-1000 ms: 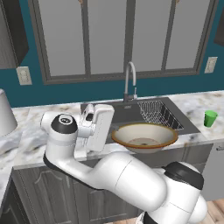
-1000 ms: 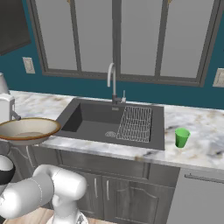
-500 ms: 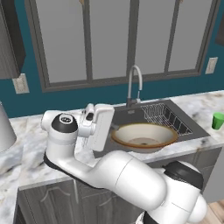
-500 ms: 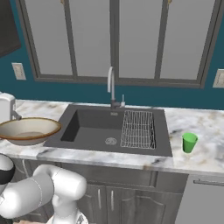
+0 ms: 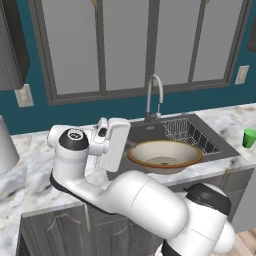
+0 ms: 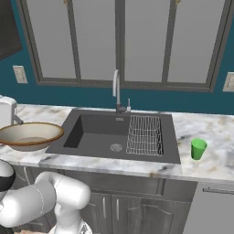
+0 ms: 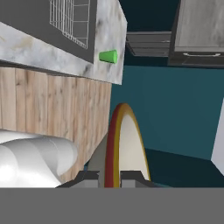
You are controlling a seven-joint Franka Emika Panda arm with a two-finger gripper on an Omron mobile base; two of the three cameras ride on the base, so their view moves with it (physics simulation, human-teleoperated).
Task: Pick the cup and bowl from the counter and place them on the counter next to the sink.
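My gripper (image 5: pixel 129 148) is shut on the rim of the tan bowl (image 5: pixel 165 155) and holds it level in the air. From the right base view the bowl (image 6: pixel 29 136) hangs over the marble counter (image 6: pixel 215 164) just left of the dark sink (image 6: pixel 98 130), with the gripper (image 6: pixel 17 121) at its far-left rim. The hand view looks along the bowl's edge (image 7: pixel 127 144) between the fingertips (image 7: pixel 89 176). The green cup (image 6: pixel 198 149) stands upright on the counter right of the sink, also in the left base view (image 5: pixel 248 138) and the hand view (image 7: pixel 108 56).
A curved chrome faucet (image 6: pixel 116 89) rises behind the sink, and a wire rack (image 6: pixel 144 135) fills its right half. A white-grey rounded appliance (image 5: pixel 6 147) stands at the far left of the counter. Grey cabinet fronts (image 6: pixel 137 205) run below, windows behind.
The whole picture has shifted a little in both base views, so the camera has moved. The bowl stays in the grip, and the cup stands where it was.
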